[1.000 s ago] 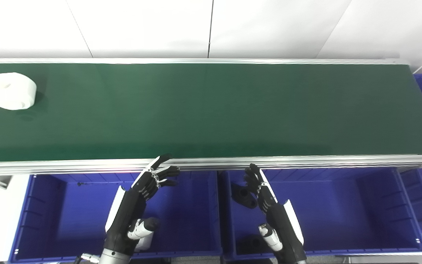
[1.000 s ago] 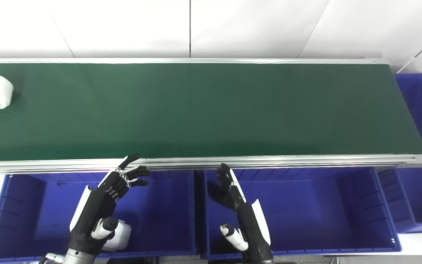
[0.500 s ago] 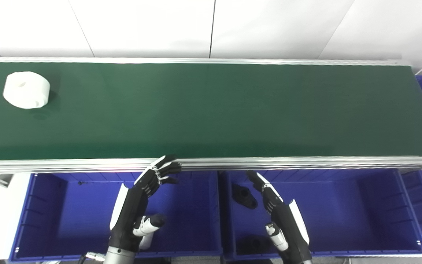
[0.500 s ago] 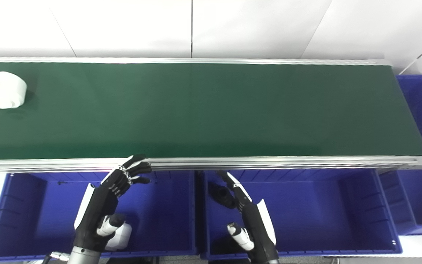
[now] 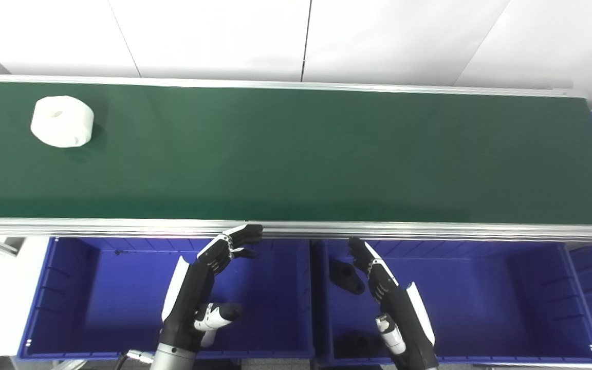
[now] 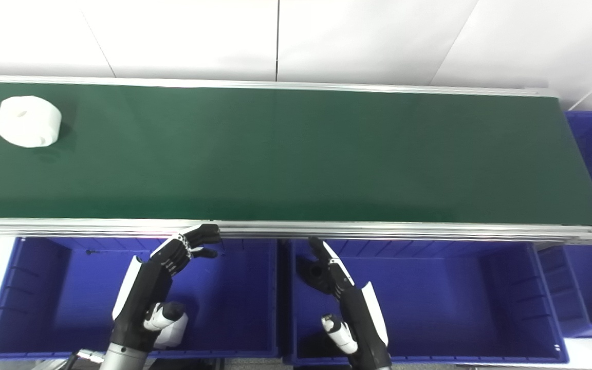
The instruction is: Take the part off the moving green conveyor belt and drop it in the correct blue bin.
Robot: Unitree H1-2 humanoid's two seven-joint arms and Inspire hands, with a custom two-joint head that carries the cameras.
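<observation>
My left hand point(image 5: 208, 277) and right hand point(image 5: 386, 288) hover empty, fingers spread, over the blue bins point(image 5: 95, 298). The white part point(image 5: 62, 121) rides the green belt point(image 5: 327, 154) at ten o'clock.

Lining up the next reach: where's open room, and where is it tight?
The green belt is bare everywhere right of the white part. The right bin is free right of the right hand; black parts crowd its left end, beside the right hand.
</observation>
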